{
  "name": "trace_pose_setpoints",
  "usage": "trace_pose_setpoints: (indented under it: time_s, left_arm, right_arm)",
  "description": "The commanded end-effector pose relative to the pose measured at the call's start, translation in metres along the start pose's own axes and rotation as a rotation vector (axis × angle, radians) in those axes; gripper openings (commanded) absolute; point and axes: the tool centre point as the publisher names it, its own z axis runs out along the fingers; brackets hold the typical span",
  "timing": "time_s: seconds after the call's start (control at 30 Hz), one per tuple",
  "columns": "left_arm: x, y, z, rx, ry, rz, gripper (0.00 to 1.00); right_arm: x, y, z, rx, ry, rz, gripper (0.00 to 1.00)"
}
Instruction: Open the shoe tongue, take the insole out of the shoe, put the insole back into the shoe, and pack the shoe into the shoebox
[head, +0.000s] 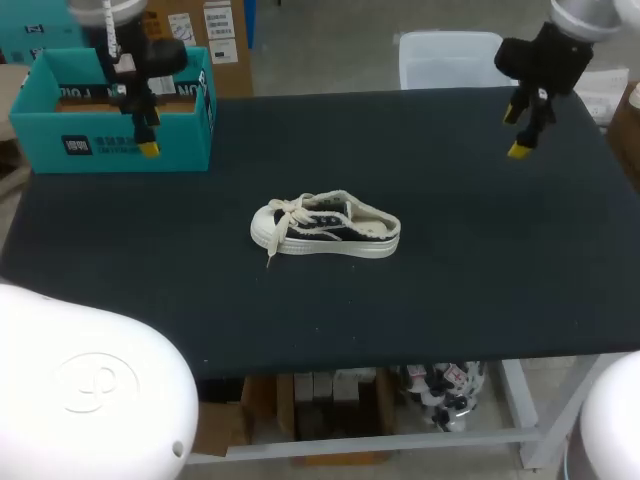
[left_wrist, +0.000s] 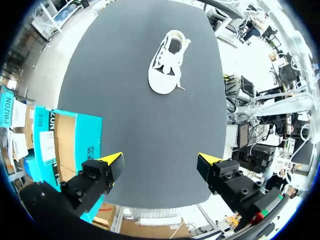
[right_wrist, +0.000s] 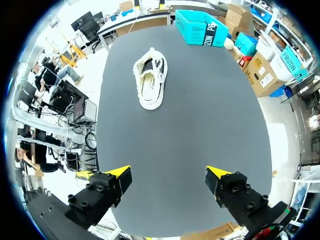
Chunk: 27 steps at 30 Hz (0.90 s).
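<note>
Head view: the low white-and-black canvas sneaker with a white rubber sole (head: 325, 226) lay on its sole mid-way across the matte black worktop (head: 450, 290), toe toward my left, laces loose over the toe. The open teal cardboard shoebox (head: 110, 125) sat at the far left corner, well apart from the shoe. My left end effector (head: 145, 135) hung over the box front and my right end effector (head: 515, 133) over the far right. Neither touched anything. My read: no step started, all four left.

Left wrist view: left end effector (left_wrist: 161, 162) was spread wide and empty. Sneaker (left_wrist: 167, 62) was far ahead, toe toward me, and the shoebox (left_wrist: 75, 145), plain brown inside, sat just beside my finger.

Right wrist view: right end effector (right_wrist: 167, 176) was wide apart, holding nothing. Sneaker (right_wrist: 150, 80) was well ahead, heel opening toward me, with a pale lining inside. I couldn't tell whether the insole was seated. The shoebox (right_wrist: 202, 22) was beyond it.
</note>
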Motion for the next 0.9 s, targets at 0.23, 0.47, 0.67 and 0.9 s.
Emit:
trace_pose_setpoints:
  time_s: [0.23,0.47,0.67,0.9]
  left_arm:
    - [0.012,-0.021,0.005,0.030,0.119,-0.221,1.00]
    - [0.028,-0.031,0.013,0.004,0.057,-0.317,1.00]
    - [0.030,-0.033,0.014,0.002,0.050,-0.313,1.00]
    - [0.030,-0.033,0.014,0.002,0.050,-0.313,1.00]
  right_arm:
    - [0.021,0.037,0.060,-0.141,-0.068,-0.042,1.00]
    - [0.040,0.059,0.084,-0.205,-0.054,-0.073,1.00]
    - [0.044,0.067,0.092,-0.215,-0.036,-0.065,1.00]
    - [0.044,0.067,0.092,-0.215,-0.036,-0.065,1.00]
